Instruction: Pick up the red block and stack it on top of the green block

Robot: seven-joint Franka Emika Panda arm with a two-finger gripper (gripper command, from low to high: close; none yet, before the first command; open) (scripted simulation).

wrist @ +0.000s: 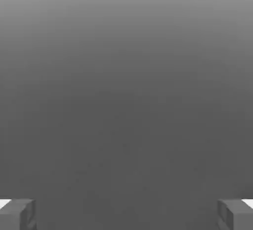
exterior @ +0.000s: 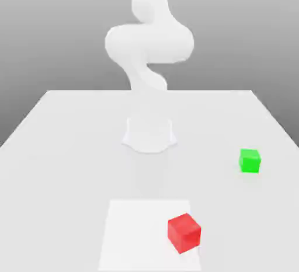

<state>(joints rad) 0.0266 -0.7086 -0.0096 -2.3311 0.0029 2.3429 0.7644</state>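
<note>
From where the exterior view looks, I see the white arm [exterior: 149, 43] rising from its base [exterior: 149, 135], which stands on the pale table [exterior: 64, 166]. On the exterior view's right, the green block [exterior: 250, 161] sits on the bare tabletop, well apart from everything else. Nearer to me lies a white square patch [exterior: 143, 236], brighter than the table around it. The red block [exterior: 184, 233] is over by that patch's edge on the exterior view's right, turned at an angle so that one corner points my way. The two blocks are well apart, the red one much closer to me than the green.

In the hand view, the gripper [wrist: 126, 215] has its two fingertips [wrist: 17, 215] spread wide, one at either side, with nothing clamped between them. Behind them is a plain grey expanse, paler toward one edge.
</note>
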